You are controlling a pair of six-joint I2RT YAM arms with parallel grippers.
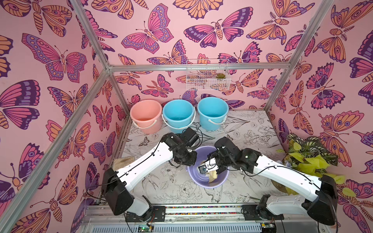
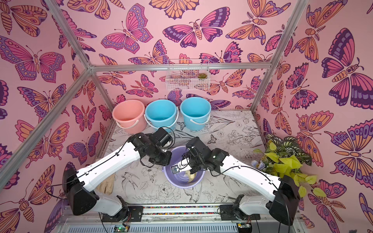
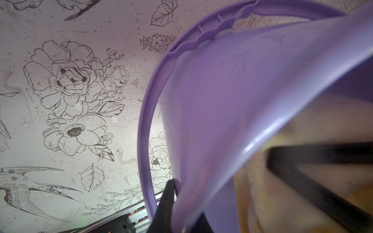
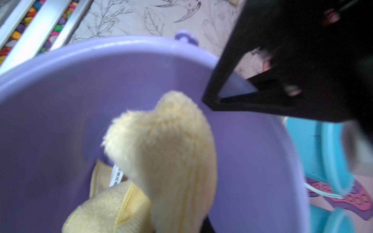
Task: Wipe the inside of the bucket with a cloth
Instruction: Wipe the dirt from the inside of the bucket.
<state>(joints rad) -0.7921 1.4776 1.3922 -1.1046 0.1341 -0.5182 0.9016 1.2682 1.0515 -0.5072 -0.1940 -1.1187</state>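
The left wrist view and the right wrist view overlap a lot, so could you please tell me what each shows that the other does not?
Only the left wrist view shows the outer wall of the purple bucket and its handle. Only the right wrist view shows the bucket's floor, the tag on the yellow cloth and a blue bucket. Both show the bucket, the cloth inside it, blurred in the left wrist view, and the flower-printed table.

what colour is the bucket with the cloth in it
Light purple bucket, best seen in the right wrist view.
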